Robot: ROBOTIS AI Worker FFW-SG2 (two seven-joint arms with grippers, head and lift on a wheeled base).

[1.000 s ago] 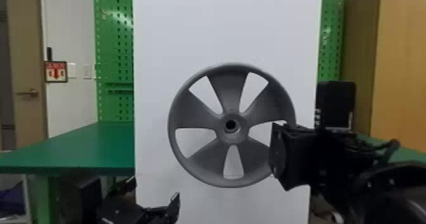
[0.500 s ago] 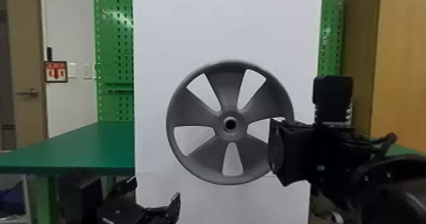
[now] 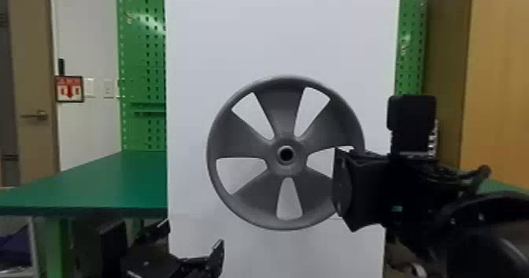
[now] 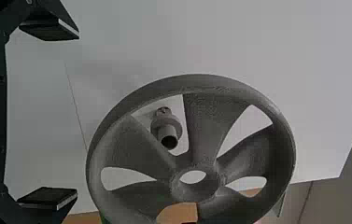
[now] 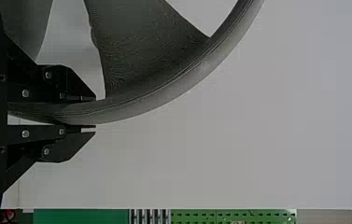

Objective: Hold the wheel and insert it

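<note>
White board [image 3: 275,29] behind; right jaws [image 5: 94,112] clamped on the wheel [image 3: 281,108], left jaws [image 4: 77,115] apart; peg [image 4: 165,129] lies beyond the hub [image 3: 286,168].

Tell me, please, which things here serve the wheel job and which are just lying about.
For the job:
- gray five-spoke wheel
- right gripper, holding it
- left gripper, open
- peg
- white panel

Surroundings:
- green table
- green pegboard
- framed sign

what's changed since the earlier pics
The wheel and the right hand on its rim have shifted slightly up and a touch left, mostly before the middle picture. Nothing was visibly grabbed or released; the left hand stayed put.
</note>
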